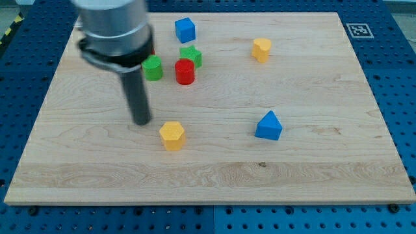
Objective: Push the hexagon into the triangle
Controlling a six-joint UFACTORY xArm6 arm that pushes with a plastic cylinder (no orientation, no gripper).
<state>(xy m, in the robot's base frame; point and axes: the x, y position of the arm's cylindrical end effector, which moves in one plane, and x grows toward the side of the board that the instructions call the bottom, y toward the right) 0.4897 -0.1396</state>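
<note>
The arm ends in a bare rod with no jaws, so nothing is held. The tip sits on the board in the view's left half.

Left to right, placed from the tip:
- Green block, roughly cylindrical: above the tip, just to its right, close beside the rod's shaft.
- Yellow hexagon: just right of the tip and slightly below it, near but apart.
- Red cylinder: up and to the right, next to the green block.
- Blue cube: farther up, near the board's top edge.
- Green star: between the blue cube and red cylinder, touching or nearly touching the latter.
- Second yellow block, shape unclear: well to the right and up.
- Blue triangle: well to the right, about level with the tip; the hexagon lies between tip and triangle.

A black-and-white square marker is at the board's top right corner; no readable text.
</note>
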